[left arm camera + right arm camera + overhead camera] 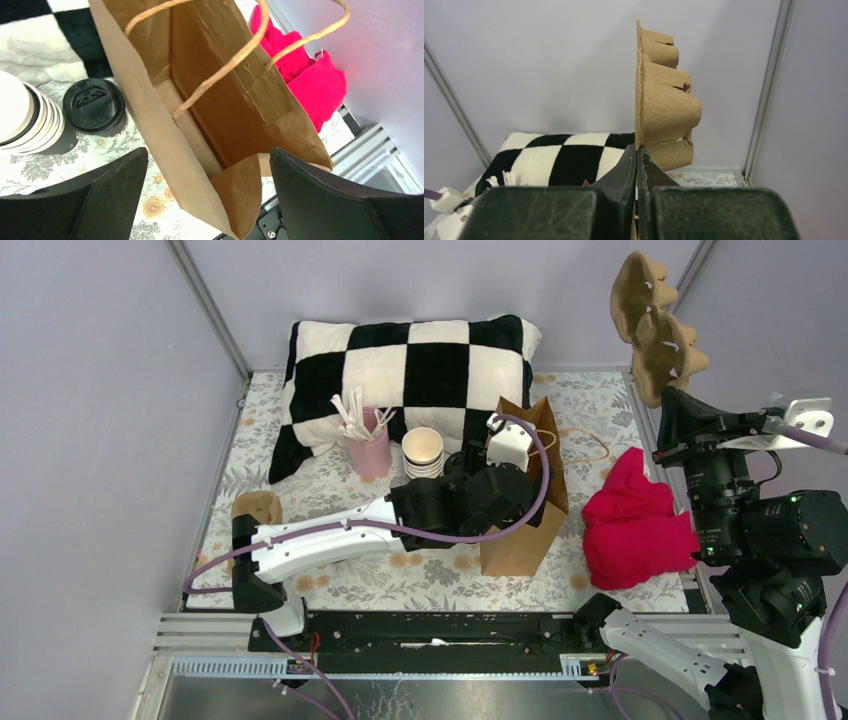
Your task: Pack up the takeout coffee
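We see the left gripper point(207, 160) with its fingers point(115, 185) spread wide and nothing pinched. They hang over the near end of the open brown paper bag point(240, 90), one finger on each side of its folded corner. We cannot quite tell whether either finger brushes the paper.

Just outside the bag's left wall, the takeout coffee point(94, 106) stands upright on the flowered table point(150, 205) with its black lid on. It is right beside the stack of lidless cups point(25, 120). A red cloth point(310, 85) lies beyond the bag's far wall.

The right gripper point(636, 150) has its fingers point(624, 175) pressed together on the lower edge of a brown pulp cup carrier point(664, 100). It holds the carrier on edge, high above the checked pillow point(574, 160).
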Controlling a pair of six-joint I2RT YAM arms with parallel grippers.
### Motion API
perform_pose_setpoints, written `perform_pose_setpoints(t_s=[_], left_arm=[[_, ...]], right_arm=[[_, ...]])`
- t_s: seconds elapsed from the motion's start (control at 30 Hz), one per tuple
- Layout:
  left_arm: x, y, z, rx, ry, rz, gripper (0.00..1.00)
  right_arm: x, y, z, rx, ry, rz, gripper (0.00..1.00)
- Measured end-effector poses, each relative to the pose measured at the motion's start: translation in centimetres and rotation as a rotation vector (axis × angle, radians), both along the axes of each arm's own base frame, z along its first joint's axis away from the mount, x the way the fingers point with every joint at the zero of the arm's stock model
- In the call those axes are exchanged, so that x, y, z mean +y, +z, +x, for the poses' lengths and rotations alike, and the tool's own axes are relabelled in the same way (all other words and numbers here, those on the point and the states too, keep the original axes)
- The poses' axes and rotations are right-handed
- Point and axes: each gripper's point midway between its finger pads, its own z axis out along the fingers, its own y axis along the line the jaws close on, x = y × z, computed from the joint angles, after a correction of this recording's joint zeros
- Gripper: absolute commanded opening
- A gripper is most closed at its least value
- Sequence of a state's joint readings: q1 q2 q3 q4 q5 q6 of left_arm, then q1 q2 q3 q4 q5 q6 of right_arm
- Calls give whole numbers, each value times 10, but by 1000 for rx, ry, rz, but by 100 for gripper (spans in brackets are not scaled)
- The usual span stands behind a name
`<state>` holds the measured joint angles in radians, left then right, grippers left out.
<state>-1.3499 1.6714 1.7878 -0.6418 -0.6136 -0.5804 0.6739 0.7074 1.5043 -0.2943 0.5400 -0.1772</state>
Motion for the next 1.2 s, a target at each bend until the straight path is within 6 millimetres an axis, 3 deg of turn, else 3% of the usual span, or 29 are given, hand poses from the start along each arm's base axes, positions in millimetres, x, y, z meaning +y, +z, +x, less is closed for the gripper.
perform_pose_setpoints(t_s=[0.2,0.33,0.53,0.7,0.87,1.0,1.2], left_arm=[[9,17,11,-42,61,-7,88],[8,25,18,-61,84,-17,75],[0,-3,26,-74,106,66,59],[-1,-21,34,-96,126,144,34],[4,-17,39,-139,142,183,8],[8,-14,42,-173,129,225,0],[29,-3,34,-212,39,251,0]], right_arm=[[3,-11,4,42,3,-28,0],[6,-16,4,74,18,-25,0],[11,-14,-5,77,78,-4,0],[9,-10,-15,64,110,0,0],[5,-6,-23,101,118,-29,0],[7,-8,-29,151,149,-67,0],[5,-29,-50,249,215,-125,0]])
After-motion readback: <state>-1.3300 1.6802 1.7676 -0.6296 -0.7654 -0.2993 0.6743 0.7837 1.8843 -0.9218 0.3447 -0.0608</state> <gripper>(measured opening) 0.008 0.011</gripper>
